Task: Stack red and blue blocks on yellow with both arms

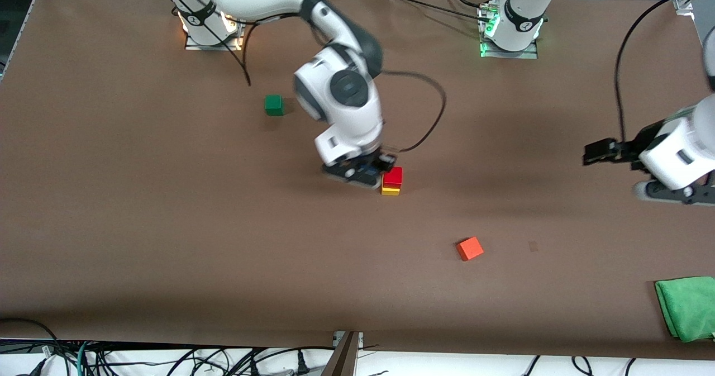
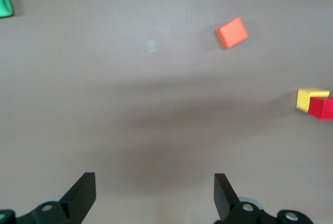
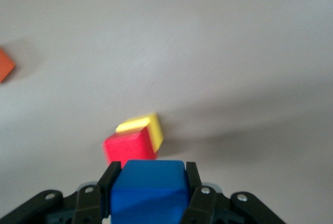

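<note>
My right gripper (image 3: 150,182) clamps the blue block (image 3: 149,188) just short of the red block (image 3: 130,147) on yellow (image 3: 147,128); centre squarely, lower gently. Left gripper (image 2: 155,193) backs away, spread wide.

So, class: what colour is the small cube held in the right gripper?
Bright blue cube; right wrist view.

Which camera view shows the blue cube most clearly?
The right wrist view: the blue cube fills the space between the right gripper fingers, just short of the red cube on the yellow cube. In the front view the right arm's wrist hides it. The left wrist view does not show it.
</note>
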Robot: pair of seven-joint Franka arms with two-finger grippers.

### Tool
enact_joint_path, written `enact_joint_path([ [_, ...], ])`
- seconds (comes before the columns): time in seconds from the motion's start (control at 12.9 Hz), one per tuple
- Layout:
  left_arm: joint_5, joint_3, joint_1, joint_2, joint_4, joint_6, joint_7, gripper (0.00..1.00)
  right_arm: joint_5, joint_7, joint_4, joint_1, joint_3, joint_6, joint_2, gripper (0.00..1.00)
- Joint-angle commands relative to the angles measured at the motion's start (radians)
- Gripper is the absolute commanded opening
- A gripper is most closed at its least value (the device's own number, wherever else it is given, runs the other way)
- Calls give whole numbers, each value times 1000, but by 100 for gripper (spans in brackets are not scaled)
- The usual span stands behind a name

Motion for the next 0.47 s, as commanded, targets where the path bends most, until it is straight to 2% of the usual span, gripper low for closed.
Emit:
enact_joint_path([
  [0.0, -28, 70, -18, -162, -140, -19, 39, 100, -11, 44, 47, 66, -68, 70, 56, 40],
  [0.16, -64, 194, -110, -236, -234, 7, 37, 100, -10, 44, 47, 66, -73, 148, 76, 40],
  [0.23, -94, 232, -136, -271, -295, 39, 35, 100, -11, 42, 47, 66, -73, 171, 82, 40],
  [0.31, -104, 239, -136, -309, -356, 79, 26, 100, -14, 42, 47, 66, -75, 176, 88, 41],
  [0.39, -105, 239, -136, -307, -361, 81, 23, 100, -41, 41, 47, 67, -73, 176, 94, 41],
])
